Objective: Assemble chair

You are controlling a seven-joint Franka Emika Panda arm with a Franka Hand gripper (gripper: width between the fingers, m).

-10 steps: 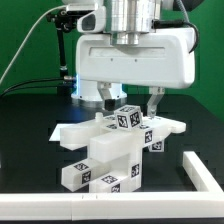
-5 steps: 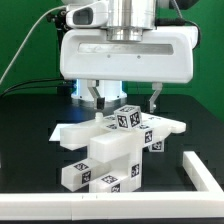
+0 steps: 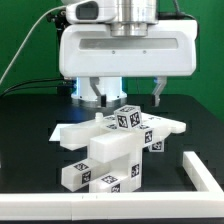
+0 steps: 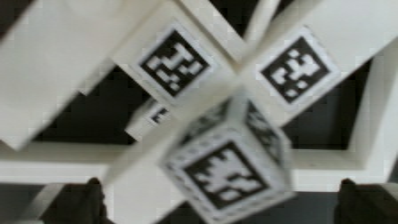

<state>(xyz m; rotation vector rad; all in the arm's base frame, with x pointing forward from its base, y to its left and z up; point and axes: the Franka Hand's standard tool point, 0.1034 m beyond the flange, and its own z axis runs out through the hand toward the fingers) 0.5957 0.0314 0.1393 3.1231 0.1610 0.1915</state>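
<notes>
The chair pieces point(image 3: 112, 150) stand stacked at the middle of the black table: white slabs and blocks with black-and-white tags. A small tagged cube point(image 3: 127, 118) sits tilted on top. My gripper point(image 3: 131, 95) hangs open just above the cube and touches nothing. One fingertip point(image 3: 103, 96) is on the exterior view's left of the cube and the other is on its right. In the wrist view the tagged cube point(image 4: 228, 160) lies below the open gripper point(image 4: 222, 205), and tagged slabs point(image 4: 178, 60) lie beyond it.
A long white untagged rail point(image 3: 60, 203) runs along the table's front edge. Another stretch of it point(image 3: 205, 172) lies at the exterior view's right. A green backdrop and black cables stand behind the arm.
My gripper has turned above the stacked pieces. The fingers hang about as high above the top cube as before. The pieces have not moved.
</notes>
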